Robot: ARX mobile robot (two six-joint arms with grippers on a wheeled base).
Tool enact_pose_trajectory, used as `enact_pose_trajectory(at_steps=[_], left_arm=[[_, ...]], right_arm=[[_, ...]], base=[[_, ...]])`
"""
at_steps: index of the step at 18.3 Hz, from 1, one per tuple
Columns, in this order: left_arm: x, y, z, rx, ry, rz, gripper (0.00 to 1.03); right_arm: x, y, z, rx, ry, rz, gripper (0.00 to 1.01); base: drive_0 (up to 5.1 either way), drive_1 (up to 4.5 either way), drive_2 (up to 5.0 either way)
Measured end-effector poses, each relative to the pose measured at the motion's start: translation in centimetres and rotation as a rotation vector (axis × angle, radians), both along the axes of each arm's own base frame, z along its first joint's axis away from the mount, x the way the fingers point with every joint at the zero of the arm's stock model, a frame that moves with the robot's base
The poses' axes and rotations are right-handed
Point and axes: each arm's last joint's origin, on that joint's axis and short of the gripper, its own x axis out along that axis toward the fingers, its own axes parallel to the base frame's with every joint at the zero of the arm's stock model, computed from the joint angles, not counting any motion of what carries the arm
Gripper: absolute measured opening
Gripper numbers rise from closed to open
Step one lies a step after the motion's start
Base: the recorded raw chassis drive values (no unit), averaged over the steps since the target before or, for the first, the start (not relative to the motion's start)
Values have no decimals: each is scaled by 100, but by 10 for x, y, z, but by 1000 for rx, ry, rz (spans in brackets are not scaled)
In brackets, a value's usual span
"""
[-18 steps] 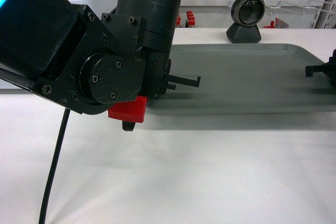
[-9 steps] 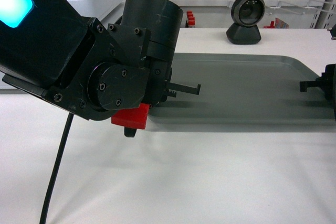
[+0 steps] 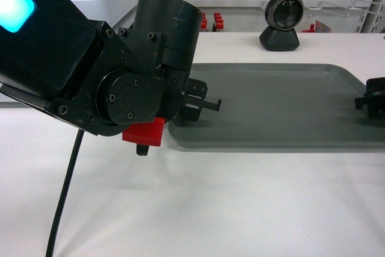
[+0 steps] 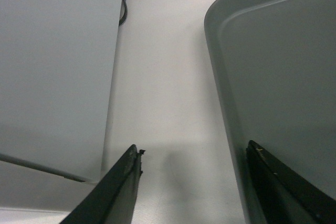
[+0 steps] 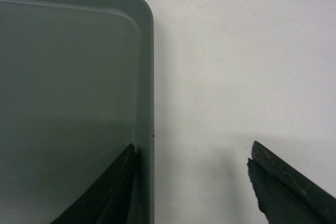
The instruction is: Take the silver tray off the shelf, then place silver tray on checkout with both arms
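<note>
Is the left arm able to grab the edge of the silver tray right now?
Probably yes. In the left wrist view the open left gripper straddles the silver tray's rim, one finger over the tray, the other over the white checkout. Nothing blocks it.

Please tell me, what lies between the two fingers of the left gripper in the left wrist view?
Between the fingers of the left gripper lies bare white checkout and the left rim of the silver tray. The left wrist view shows this.
</note>
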Motion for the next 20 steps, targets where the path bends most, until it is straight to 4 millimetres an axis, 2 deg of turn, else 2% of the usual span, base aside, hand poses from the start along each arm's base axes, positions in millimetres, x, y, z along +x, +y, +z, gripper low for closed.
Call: enact_pose_trajectory(at_steps=[1, 4, 7, 11, 13, 16, 18, 20], left_arm=[[0, 1, 0, 1, -1, 1, 75], [1, 1, 1, 2, -8, 1, 96], [1, 0, 11, -76, -72, -28, 98], [-2, -4, 44, -195, -192, -40, 98], [-6, -4, 60, -244, -245, -58, 98], [-18, -6, 85, -278, -314, -82, 98], [-29, -2, 105, -279, -355, -99, 98], [-32, 1, 115, -283, -375, -100, 98]], right_arm=[[0, 0, 0, -2, 0, -3, 76], [0, 0, 0, -1, -1, -4, 98], [0, 0, 0, 16, -2, 9, 98], [-1, 1, 11, 61, -23, 2, 98], [-2, 1, 27, 88, -69, -14, 98], [-7, -4, 62, 151, -164, -52, 98], [-18, -13, 89, 203, -238, -77, 98], [-24, -17, 104, 224, -276, -79, 98]], base=[[0, 0, 0], [0, 0, 0], [0, 0, 0], [0, 0, 0], [0, 0, 0], [0, 0, 0], [0, 0, 0], [0, 0, 0]])
